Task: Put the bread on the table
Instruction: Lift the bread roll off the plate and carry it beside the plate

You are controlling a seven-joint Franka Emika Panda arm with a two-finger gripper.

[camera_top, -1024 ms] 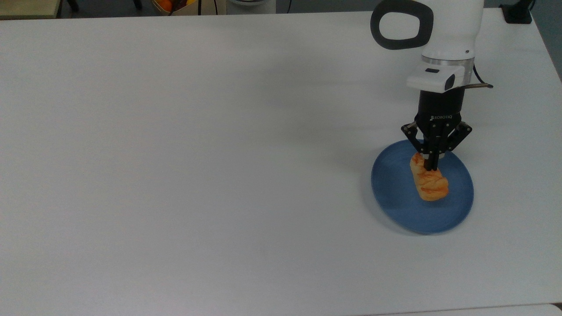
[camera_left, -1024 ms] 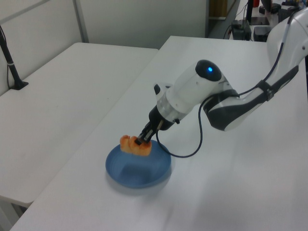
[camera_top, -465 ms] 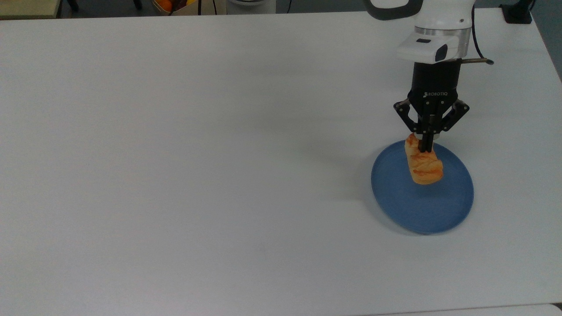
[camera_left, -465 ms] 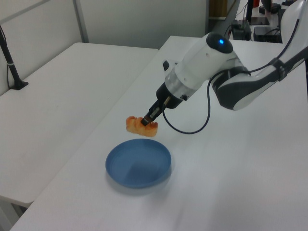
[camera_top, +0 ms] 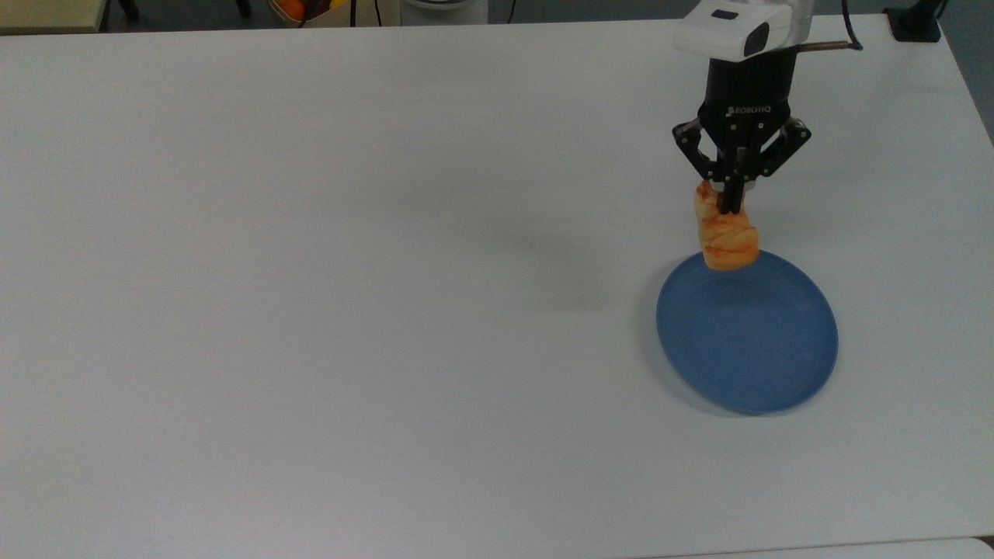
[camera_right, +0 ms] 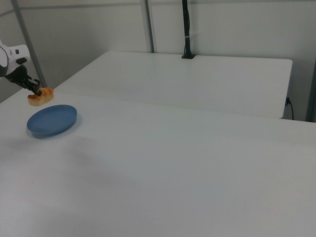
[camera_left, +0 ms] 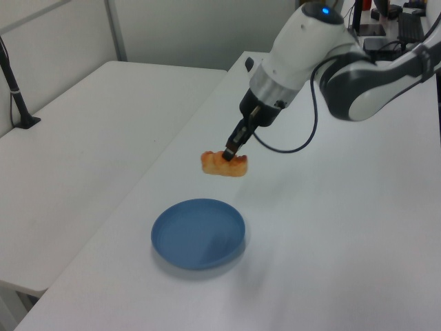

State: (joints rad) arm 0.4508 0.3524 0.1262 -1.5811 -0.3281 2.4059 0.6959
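Note:
The bread (camera_top: pixel 725 235) (camera_left: pixel 224 164) (camera_right: pixel 40 97), a small golden-orange flaky roll, hangs in the air with my gripper (camera_top: pixel 731 203) (camera_left: pixel 231 152) (camera_right: pixel 35 90) shut on its upper end. In the left view it is well above the white table (camera_top: pixel 349 272) (camera_left: pixel 331 227) (camera_right: pixel 173 163) and beyond the blue plate (camera_top: pixel 747 332) (camera_left: pixel 198 232) (camera_right: pixel 52 119). In the top view the roll's lower end overlaps the plate's far rim. The plate holds nothing.
A second white table (camera_left: pixel 83 131) (camera_right: pixel 197 79) stands alongside, with a black post (camera_left: pixel 17 96) (camera_right: pixel 186 29) on it. Cables and equipment (camera_left: pixel 358 34) sit past the far end of the table. Wide bare tabletop lies to the top view's left of the plate.
My gripper has lifted the bread off the blue plate and carried it upward and toward the top view's top, past the plate's rim. The plate has stayed put.

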